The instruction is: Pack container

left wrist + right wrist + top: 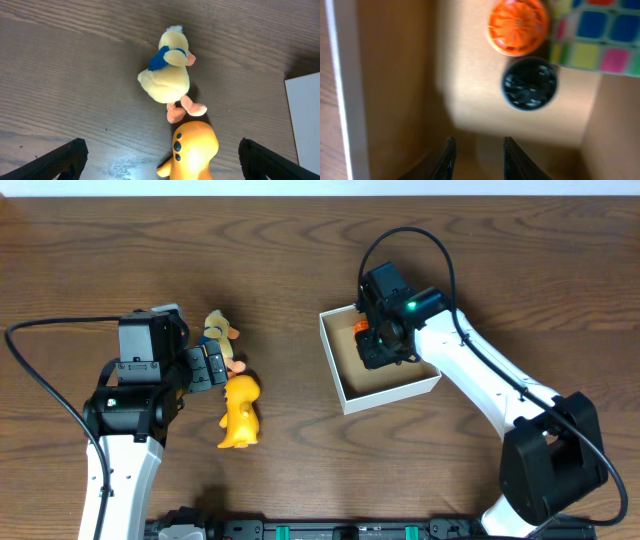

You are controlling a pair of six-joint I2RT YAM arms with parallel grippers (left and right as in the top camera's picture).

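My left pincer (165,159) gapes empty over the yellow plush duck (167,75), which touches the orange plastic figure (192,150): I may snag both. My right pincer (476,157), barely parted and empty, crowds the white-walled cardboard container (332,360) right of the counter's middle.

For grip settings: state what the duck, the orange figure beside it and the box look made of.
Duck: plush fabric, fuzzy matte nap, probably stuffed.
Orange figure: smooth with a slight sheen, likely plastic or rubber; cannot tell which.
Box: apparently cardboard, matte brown inside, thin white walls.
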